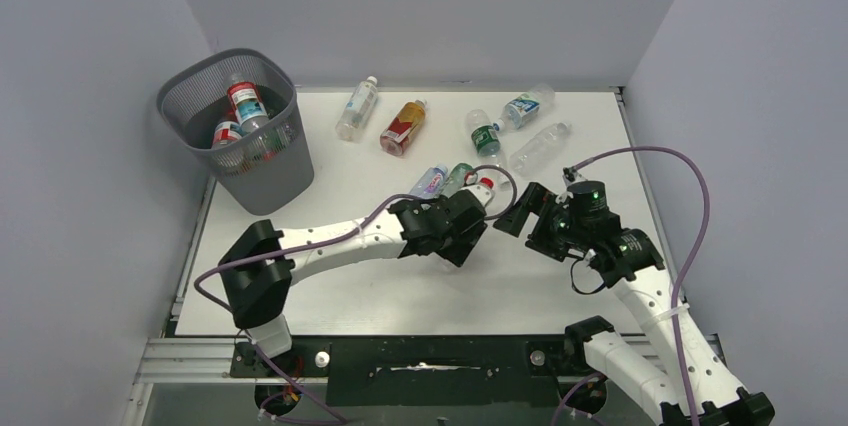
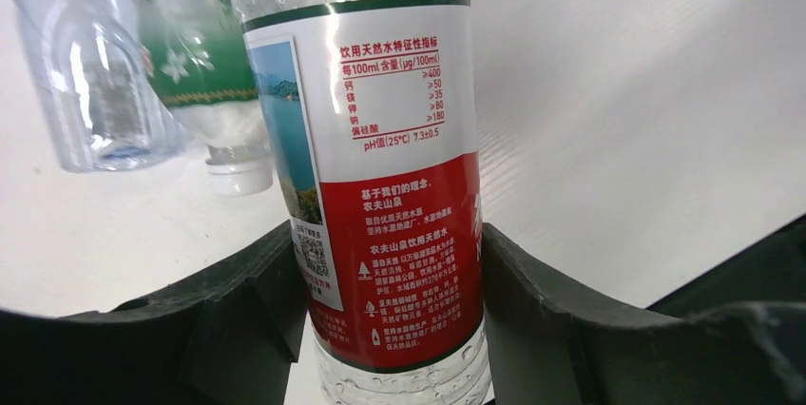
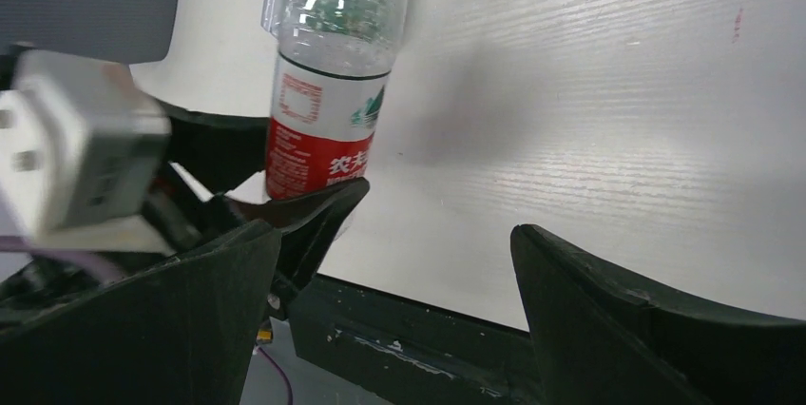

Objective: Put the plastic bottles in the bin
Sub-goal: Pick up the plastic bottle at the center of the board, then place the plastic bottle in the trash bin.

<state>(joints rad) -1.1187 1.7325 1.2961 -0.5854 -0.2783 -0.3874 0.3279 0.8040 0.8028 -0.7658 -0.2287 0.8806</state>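
Left wrist view: red-labelled bottle [image 2: 390, 186] sits clamped between both left fingers [image 2: 238, 319].

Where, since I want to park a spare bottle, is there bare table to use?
Bare table runs along the near edge, in front of the left arm; another patch lies between the bin, the amber bottle and that arm. Crowded: the far middle, strewn with bottles, and around the left gripper closed on a red-labelled bottle, with the open right gripper beside it.

Clear bottle [image 3: 328, 91] gripped beyond the gaping right pincer [image 3: 394, 253]
The left pincer [image 3: 285, 182] clamps its red label; white tabletop [image 3: 589, 91] stretches behind and to the right.
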